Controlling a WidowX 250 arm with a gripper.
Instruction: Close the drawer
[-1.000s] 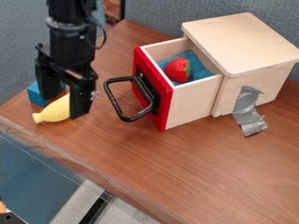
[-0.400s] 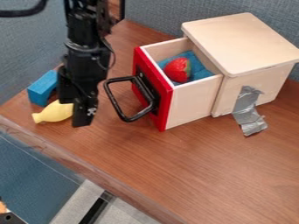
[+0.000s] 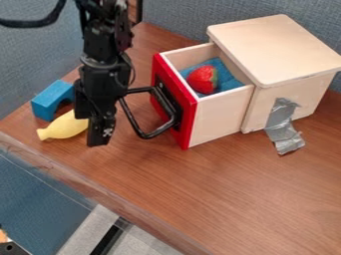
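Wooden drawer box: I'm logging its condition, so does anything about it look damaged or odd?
The silver tape stands out: it runs, wrinkled, from the wooden box's side down onto the tabletop, perhaps as a makeshift anchor. I see no clear damage.

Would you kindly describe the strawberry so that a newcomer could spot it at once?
Find the pale wooden box and its open, red-fronted drawer. Inside sits the strawberry, rounded and bright red, which sets it apart from the blue material beside it.
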